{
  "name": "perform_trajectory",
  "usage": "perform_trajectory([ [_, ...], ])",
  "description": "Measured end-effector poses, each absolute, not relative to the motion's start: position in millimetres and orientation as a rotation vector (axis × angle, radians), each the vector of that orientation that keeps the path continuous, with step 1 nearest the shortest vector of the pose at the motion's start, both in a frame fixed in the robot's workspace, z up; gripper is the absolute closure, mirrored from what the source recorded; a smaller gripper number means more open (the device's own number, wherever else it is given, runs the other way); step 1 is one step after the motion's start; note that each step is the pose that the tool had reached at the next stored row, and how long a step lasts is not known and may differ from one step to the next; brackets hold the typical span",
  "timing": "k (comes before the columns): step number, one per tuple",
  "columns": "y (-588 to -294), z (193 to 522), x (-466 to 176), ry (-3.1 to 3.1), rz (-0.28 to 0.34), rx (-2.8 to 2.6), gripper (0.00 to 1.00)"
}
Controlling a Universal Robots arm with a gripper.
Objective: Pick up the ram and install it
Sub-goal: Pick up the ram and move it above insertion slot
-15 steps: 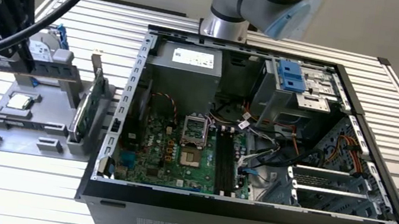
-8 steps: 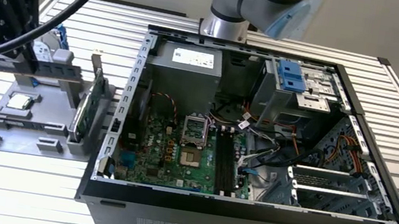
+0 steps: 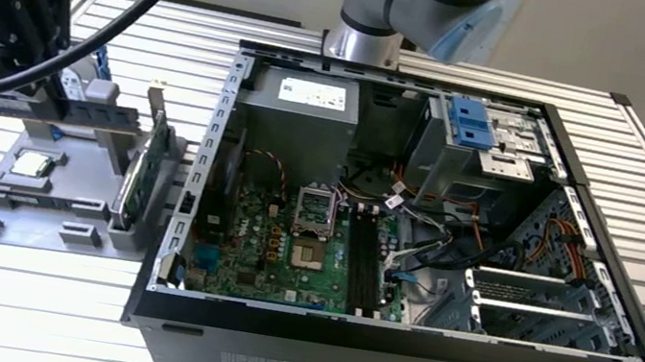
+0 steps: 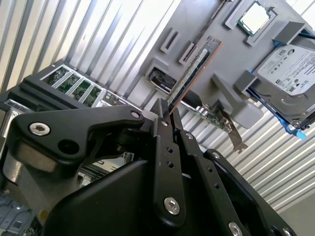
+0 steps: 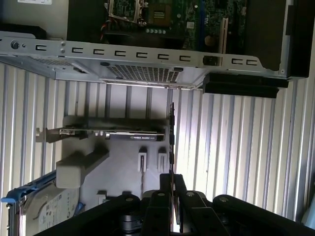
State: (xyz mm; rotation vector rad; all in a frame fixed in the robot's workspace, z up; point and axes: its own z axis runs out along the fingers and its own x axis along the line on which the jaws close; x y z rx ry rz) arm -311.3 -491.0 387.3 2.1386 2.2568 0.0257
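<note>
While ram (image 5: 171, 129) is held edge-on above grey holder (image 5: 120, 181), gripper (image 5: 172, 177) is clamped on its middle; long axis runs straight out from fingertips, twd. PC case (image 5: 147, 49) (first wrist view).

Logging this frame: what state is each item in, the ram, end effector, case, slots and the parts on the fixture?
ram: clamped edge-on in the end effector, not installed.
end effector: shut on the ram.
computer case: side open, board exposed.
memory slots: empty.
processor chip: lying flat on the grey fixture.
green card: standing upright on the fixture.
</note>
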Motion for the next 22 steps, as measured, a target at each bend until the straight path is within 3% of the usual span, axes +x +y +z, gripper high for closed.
perform_trajectory([
  [22,-491.0,387.3,-293.7,2.257,0.026,2.139,1.00],
])
